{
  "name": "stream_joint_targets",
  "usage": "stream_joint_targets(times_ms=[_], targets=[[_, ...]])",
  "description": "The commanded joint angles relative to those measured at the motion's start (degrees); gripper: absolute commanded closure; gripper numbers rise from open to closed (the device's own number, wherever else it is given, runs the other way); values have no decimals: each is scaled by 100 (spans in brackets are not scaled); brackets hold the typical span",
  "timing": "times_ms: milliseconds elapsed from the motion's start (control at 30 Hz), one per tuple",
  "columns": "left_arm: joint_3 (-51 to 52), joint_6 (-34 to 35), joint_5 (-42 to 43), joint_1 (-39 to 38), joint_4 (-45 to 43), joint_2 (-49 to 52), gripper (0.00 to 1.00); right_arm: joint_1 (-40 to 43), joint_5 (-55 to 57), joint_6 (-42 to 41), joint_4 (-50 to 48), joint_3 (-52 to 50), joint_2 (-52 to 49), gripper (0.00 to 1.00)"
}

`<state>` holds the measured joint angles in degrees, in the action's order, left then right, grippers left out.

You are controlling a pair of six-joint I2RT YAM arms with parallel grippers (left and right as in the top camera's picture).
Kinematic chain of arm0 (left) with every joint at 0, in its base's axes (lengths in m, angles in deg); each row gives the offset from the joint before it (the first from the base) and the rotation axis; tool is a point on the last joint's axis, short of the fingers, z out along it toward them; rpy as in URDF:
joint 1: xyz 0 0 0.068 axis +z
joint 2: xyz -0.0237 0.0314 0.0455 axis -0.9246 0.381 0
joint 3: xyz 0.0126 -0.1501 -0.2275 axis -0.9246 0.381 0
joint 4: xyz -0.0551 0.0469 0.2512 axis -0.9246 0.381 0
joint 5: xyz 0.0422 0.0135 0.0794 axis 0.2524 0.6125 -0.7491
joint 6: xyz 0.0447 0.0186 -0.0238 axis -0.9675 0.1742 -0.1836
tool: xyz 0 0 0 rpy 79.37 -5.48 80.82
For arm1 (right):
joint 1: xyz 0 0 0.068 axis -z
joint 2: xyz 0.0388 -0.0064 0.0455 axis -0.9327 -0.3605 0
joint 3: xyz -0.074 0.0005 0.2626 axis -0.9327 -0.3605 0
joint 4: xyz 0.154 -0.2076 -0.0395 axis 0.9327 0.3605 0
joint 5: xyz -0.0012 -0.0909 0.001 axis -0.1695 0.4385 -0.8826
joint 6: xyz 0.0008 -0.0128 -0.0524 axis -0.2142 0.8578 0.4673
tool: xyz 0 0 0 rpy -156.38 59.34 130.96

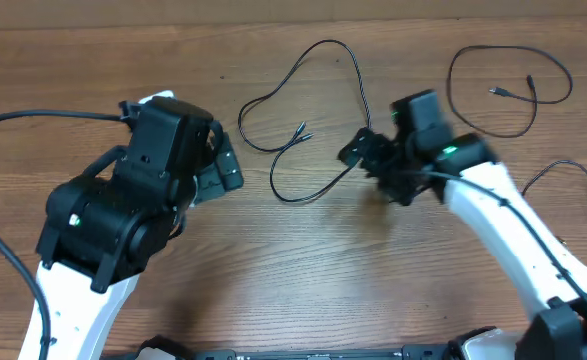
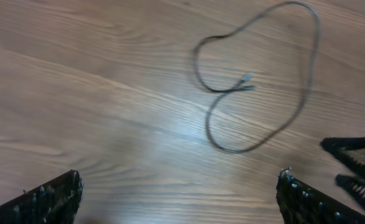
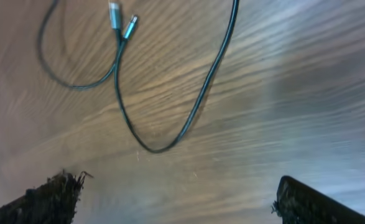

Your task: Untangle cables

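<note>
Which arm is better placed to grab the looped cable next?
Right, probably: the right gripper is open with the looped cable just ahead; the left gripper, also open, sits farther off.

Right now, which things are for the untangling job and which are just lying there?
For the job:
looped cable crossing itself mid-table
left gripper and right gripper, both open

Probably just lying about:
second cable, top right, on its own
third cable near the right edge
</note>
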<state>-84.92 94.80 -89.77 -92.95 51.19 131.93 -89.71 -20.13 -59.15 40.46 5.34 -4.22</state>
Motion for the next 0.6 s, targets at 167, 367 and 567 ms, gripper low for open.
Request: stream_joint_targets(times_ms=[167,367,567], targets=[[0,155,-424,22,186,-85,0,-892,909,-1991,-970,-284,-964,0],[0,157,-402,22,186,-76,0,-1102,809,-2245,-1668,-284,-1692,0],[0,157,-402,22,184,-42,0,-1314,1064,-1633,-2914,-284,-1867,0]])
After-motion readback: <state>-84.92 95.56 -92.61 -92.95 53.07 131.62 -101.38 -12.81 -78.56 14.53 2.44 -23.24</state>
